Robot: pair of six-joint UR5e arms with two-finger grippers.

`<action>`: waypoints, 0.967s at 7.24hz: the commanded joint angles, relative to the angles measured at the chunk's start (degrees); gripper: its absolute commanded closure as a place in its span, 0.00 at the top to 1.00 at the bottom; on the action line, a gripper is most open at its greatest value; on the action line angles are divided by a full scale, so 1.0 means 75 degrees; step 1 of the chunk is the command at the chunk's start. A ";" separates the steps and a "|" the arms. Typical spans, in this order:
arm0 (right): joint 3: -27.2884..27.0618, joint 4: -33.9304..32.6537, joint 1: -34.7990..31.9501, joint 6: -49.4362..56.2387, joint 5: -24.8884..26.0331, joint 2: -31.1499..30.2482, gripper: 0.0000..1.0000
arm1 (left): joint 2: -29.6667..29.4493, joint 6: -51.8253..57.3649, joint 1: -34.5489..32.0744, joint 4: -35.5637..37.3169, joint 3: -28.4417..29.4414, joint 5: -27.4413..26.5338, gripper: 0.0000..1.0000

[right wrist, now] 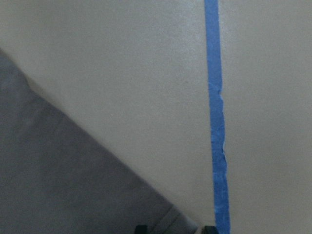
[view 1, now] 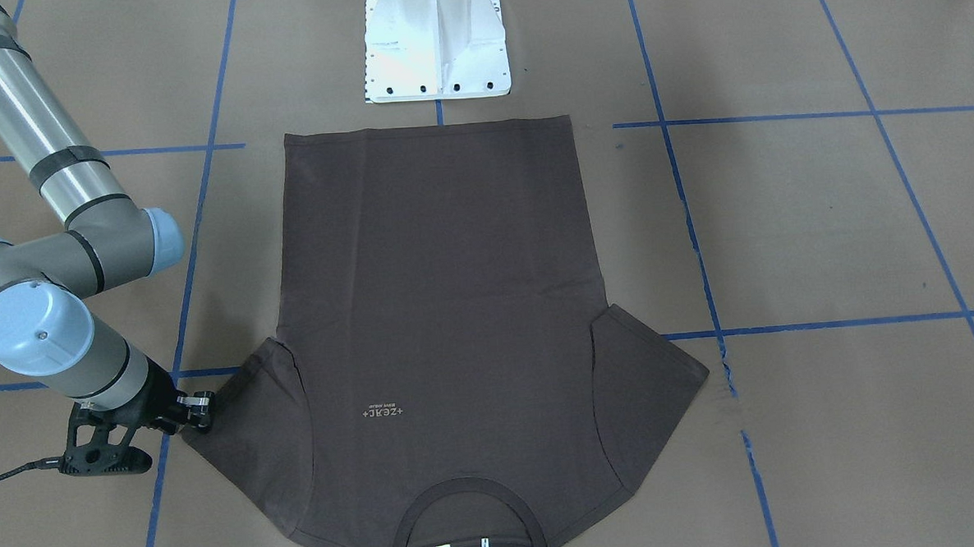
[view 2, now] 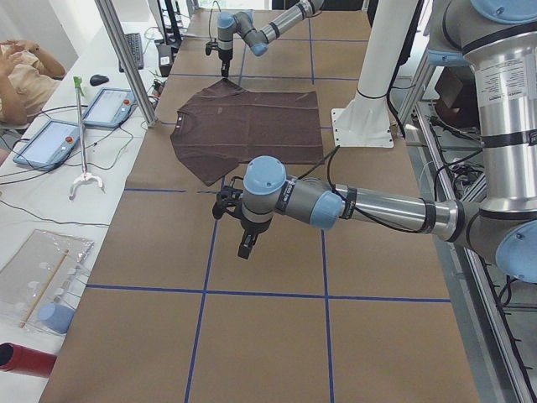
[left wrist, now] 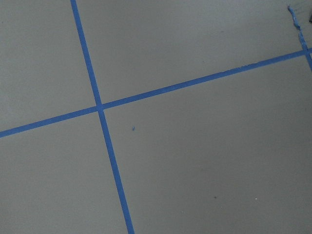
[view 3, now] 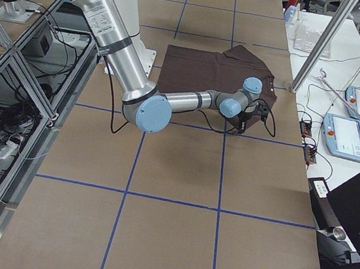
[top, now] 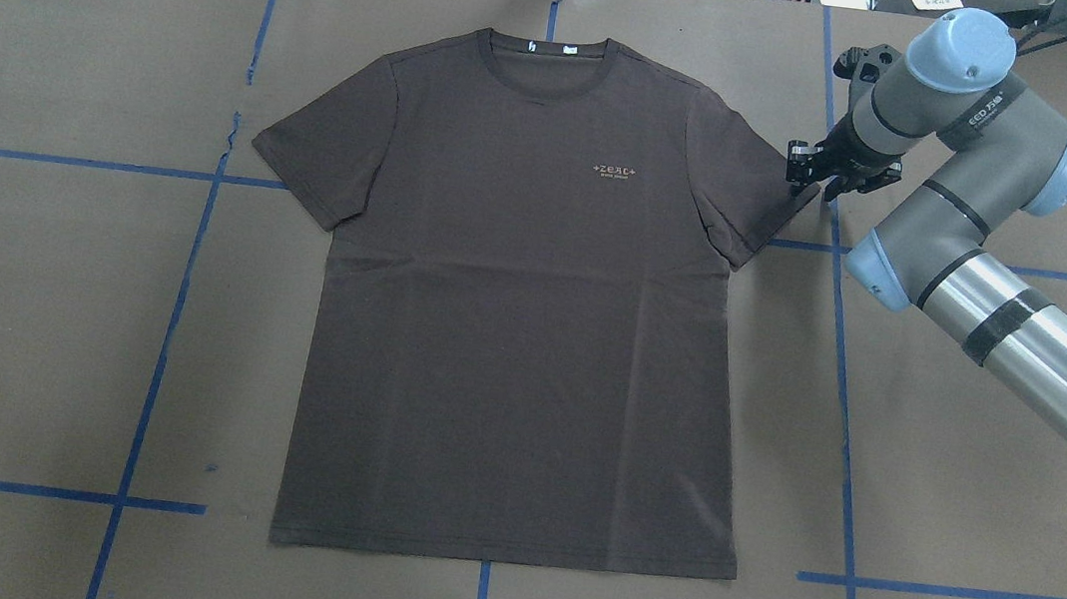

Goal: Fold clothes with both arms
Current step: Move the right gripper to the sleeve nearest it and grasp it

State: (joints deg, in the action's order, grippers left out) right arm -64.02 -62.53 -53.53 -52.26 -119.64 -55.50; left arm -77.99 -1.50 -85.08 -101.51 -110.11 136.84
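The dark brown T-shirt (top: 521,318) lies flat and spread out, front up, collar away from the robot's base; it also shows in the front-facing view (view 1: 439,308). My right gripper (top: 816,181) is low at the tip of the sleeve on the robot's right (view 1: 201,409). In the right wrist view the sleeve's hem (right wrist: 63,180) lies between two fingertips that stand apart, and the gripper is half open and closing. My left gripper (view 2: 246,245) hangs over bare paper away from the other sleeve. I cannot tell whether it is open or shut. The left wrist view shows only paper and tape.
The white pedestal base (view 1: 436,45) stands just beyond the shirt's bottom hem. Blue tape lines (top: 170,318) cross the brown paper table. A side bench with tablets (view 2: 50,143) and a seated person lies past the collar end.
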 commanded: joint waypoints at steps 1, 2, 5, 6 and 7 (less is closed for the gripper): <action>0.0063 -0.0006 -0.0011 -0.0016 0.0003 0.0017 0.07 | -0.0008 0.0000 0.0000 0.0000 -0.0003 0.0000 1.00; 0.0063 -0.0006 -0.0022 -0.0063 -0.0008 0.0133 0.00 | 0.0003 0.0000 0.0000 0.0000 -0.0003 0.0000 1.00; -0.0007 -0.0041 0.0047 -0.0706 -0.0044 0.0823 0.00 | 0.0004 -0.0023 0.0000 -0.0012 -0.0061 0.0012 1.00; -0.0007 -0.0030 0.0373 -0.1102 0.0003 0.0988 0.00 | 0.0004 -0.0023 0.0000 -0.0012 -0.0061 0.0012 1.00; 0.0051 -0.0041 0.0550 -0.1234 0.0119 0.1269 0.00 | 0.0004 -0.0023 0.0000 -0.0012 -0.0061 0.0012 1.00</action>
State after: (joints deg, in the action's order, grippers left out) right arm -63.94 -62.78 -51.29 -59.50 -119.53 -48.36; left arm -77.96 -1.65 -85.08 -101.60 -110.52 136.92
